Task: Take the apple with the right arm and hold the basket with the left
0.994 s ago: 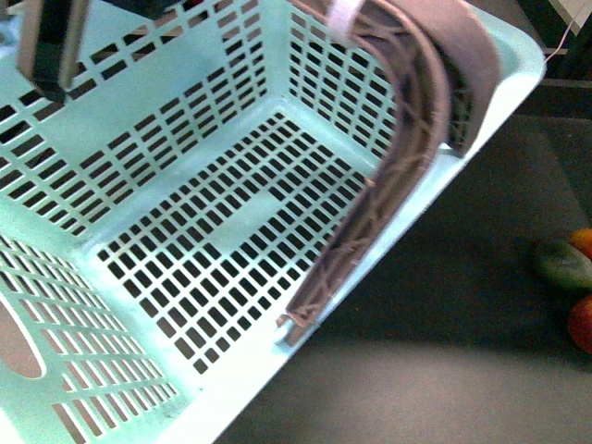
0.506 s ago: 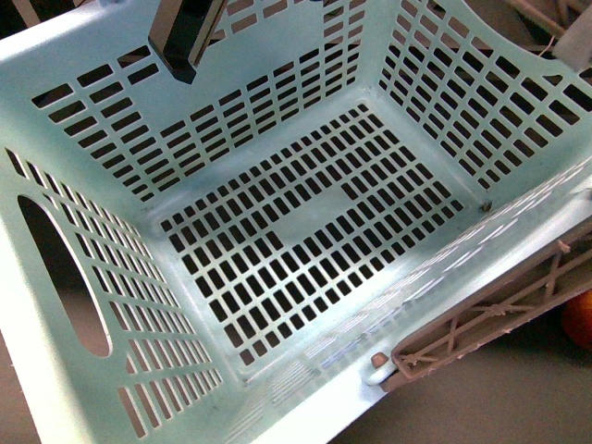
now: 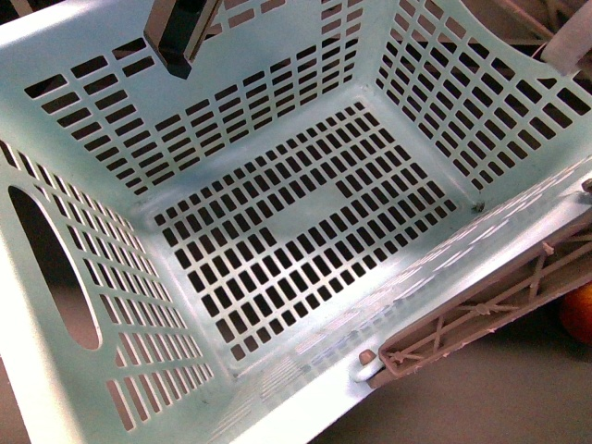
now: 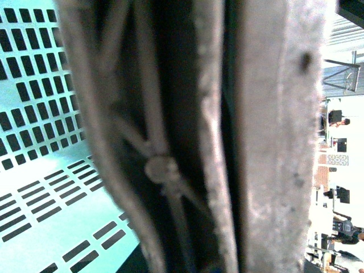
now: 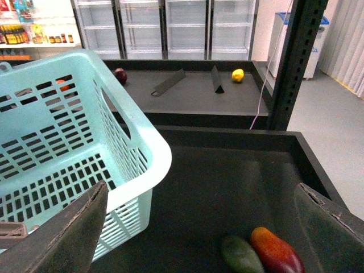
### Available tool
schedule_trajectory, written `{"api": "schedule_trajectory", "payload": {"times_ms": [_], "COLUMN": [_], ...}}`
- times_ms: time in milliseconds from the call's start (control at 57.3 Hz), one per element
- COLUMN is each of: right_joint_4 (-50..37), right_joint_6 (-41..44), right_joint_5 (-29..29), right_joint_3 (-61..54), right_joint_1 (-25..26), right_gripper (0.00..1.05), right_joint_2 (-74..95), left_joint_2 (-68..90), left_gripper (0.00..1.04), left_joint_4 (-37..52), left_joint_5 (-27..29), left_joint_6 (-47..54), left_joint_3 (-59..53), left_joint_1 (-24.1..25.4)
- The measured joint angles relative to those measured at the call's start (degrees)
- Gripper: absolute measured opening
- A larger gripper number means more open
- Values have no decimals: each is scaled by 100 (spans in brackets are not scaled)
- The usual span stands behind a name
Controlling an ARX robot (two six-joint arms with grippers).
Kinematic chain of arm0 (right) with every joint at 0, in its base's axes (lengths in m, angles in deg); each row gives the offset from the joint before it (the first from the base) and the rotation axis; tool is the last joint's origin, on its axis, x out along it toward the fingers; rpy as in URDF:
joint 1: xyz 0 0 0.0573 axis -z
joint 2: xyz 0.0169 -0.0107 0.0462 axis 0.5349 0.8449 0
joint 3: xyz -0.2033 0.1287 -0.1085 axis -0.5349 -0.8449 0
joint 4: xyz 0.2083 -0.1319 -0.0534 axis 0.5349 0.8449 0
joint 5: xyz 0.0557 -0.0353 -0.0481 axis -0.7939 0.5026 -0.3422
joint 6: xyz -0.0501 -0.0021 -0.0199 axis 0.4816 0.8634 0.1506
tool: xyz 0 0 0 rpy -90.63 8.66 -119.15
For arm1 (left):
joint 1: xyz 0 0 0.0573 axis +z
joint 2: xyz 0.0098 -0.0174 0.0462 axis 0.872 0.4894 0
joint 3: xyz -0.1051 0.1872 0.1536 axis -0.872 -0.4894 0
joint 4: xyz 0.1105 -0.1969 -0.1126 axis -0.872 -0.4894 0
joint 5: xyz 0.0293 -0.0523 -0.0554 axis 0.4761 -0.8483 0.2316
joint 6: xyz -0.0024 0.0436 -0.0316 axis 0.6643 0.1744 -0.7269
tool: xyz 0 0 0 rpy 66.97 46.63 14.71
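Basket (image 3: 499, 236) fills the front view, with one brown handle (image 3: 481, 310) folded down along its rim on the side nearest the apple (image 5: 272, 247). Left claw (image 3: 180, 42) shows as a dark finger at the basket's far wall. Handle lattice fills its wrist view, so its grip cannot be told. Right claw (image 5: 200, 187) hangs beside the basket, fingers spread wide with nothing between them. The apple lies outside the basket, just beside a green fruit (image 5: 240, 253) and apart from the right claw.
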Motion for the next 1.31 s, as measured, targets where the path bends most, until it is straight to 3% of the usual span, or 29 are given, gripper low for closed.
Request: {"api": "schedule_trajectory", "payload": {"times_ms": [436, 506, 541, 576, 733, 925, 1152, 1309], "right_joint_4": [15, 1786, 2417, 2472, 1707, -107, -2031, -2850], "right_joint_6": [-7, -966, -1316, -1440, -1117, -33, 706, 1119], "right_joint_5": [4, 1049, 1121, 1069, 662, 232, 177, 140], "right_joint_3": [7, 754, 1051, 1078, 1078, 1169, 1685, 2138], "right_joint_1": [-4, -72, 146, 382, 1161, 1910, 2083, 1971], "right_gripper": [96, 96, 96, 96, 96, 96, 96, 96], "right_joint_2": [13, 1143, 1899, 2332, 3392, 5484, 8413, 10170], "left_joint_2": [0, 0, 0, 0, 11, 13, 13, 13], "left_gripper": [15, 15, 15, 15, 15, 15, 15, 15], "left_joint_4": [0, -2, -2, -2, -4, -4, -4, -4], "left_joint_5": [2, 4, -2, -7, 7, -4, -2, 2], "left_joint_6": [2, 4, 13, 13, 20, 20, 22, 24], "left_joint_3": [0, 0, 7, 7, 4, 4, 7, 4], "left_joint_1": [0, 0, 0, -2, 0, 0, 0, -2]}}
